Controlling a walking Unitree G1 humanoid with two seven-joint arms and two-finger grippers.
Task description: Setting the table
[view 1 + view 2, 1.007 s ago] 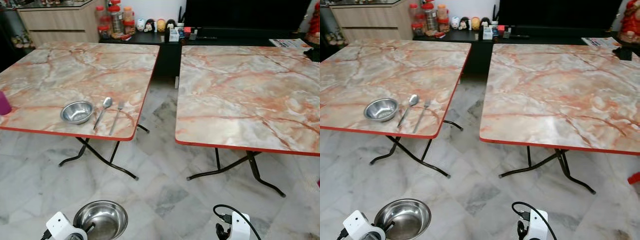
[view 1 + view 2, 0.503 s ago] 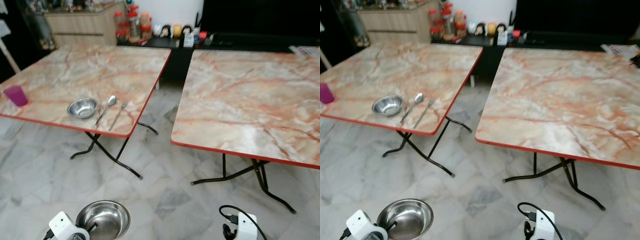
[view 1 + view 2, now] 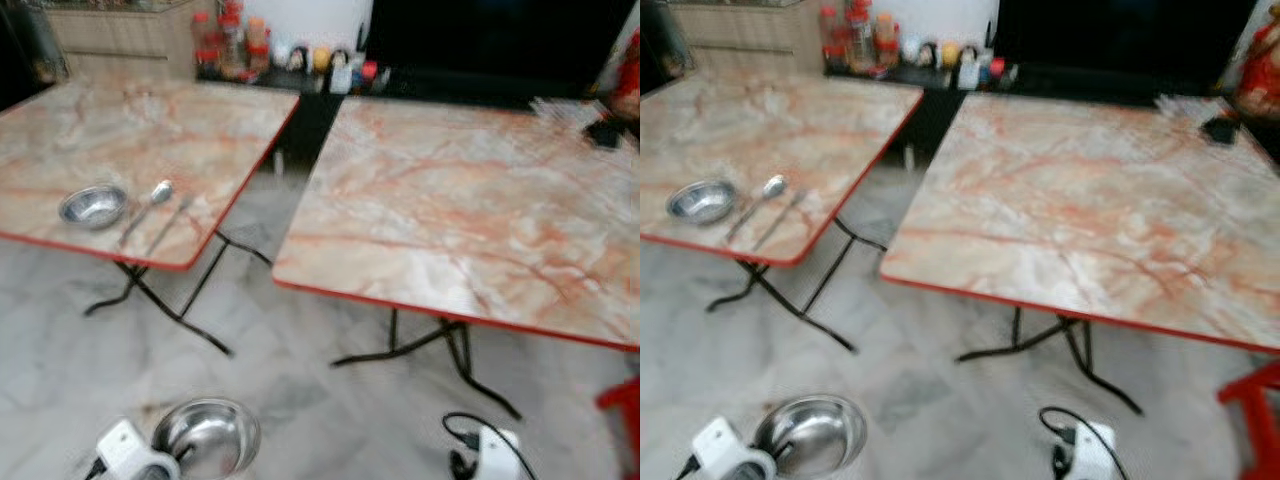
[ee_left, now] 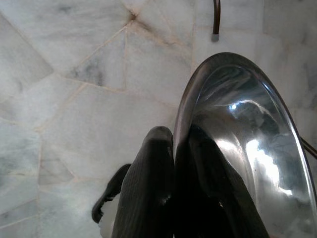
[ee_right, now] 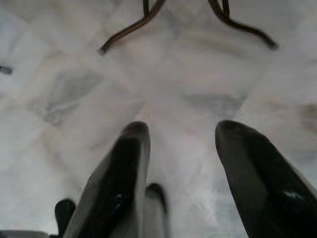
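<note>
Currently the left hand (image 4: 173, 163) is clenched on the rim of a steel bowl (image 3: 205, 438), one finger inside and one outside, carried low at the bottom left of the head views above the marble floor (image 3: 300, 380). The bowl looks empty. The right hand (image 5: 181, 168) hangs released, fingers apart, holding nothing.

At the left of the frame, the left table (image 3: 150, 110) already carries a smaller steel bowl (image 3: 92, 206), also empty as far as the blur allows, with a spoon (image 3: 147, 208) and a fork (image 3: 168, 222) just beside it. The right table (image 3: 470, 210) fills the centre and right.

The grip is only a thin pinch on the rim, so the carried bowl could swing or slip out while walking. Blurred head views suggest motion, and a table's red edge could catch the bowl if raised late.
</note>
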